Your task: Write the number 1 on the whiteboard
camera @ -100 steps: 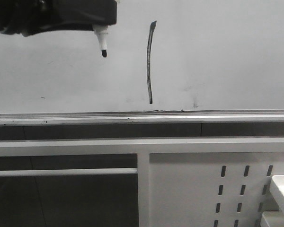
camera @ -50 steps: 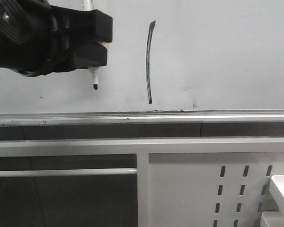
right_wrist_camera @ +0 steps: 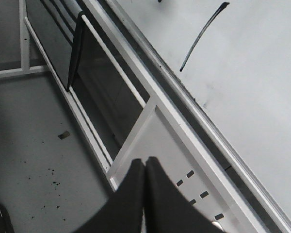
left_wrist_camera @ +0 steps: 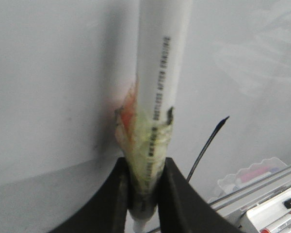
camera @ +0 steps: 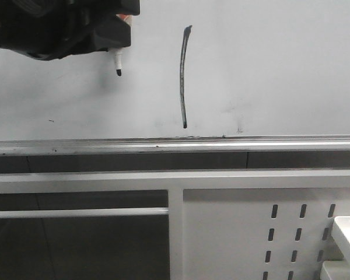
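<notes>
The whiteboard (camera: 268, 76) fills the upper part of the front view, with a silver rail (camera: 221, 143) along its lower edge. The number 1 (camera: 184, 76) is a thin black near-vertical stroke on it; it also shows in the left wrist view (left_wrist_camera: 206, 148) and the right wrist view (right_wrist_camera: 201, 36). My left gripper (camera: 114, 44) is at the upper left, left of the stroke, shut on a white marker (left_wrist_camera: 157, 82) whose black tip (camera: 118, 72) points down, off the stroke. My right gripper (right_wrist_camera: 145, 170) is shut and empty, below the board.
A white perforated metal panel (camera: 262, 233) and white frame bars (camera: 175, 181) stand below the rail. A white tray corner (camera: 347, 236) is at the lower right. A box of markers (left_wrist_camera: 276, 213) shows in the left wrist view. Grey floor (right_wrist_camera: 34, 136) lies under the frame.
My left gripper with the marker dropped down, then rose again; the tip now sits higher than half a second ago. The stroke is unchanged.
</notes>
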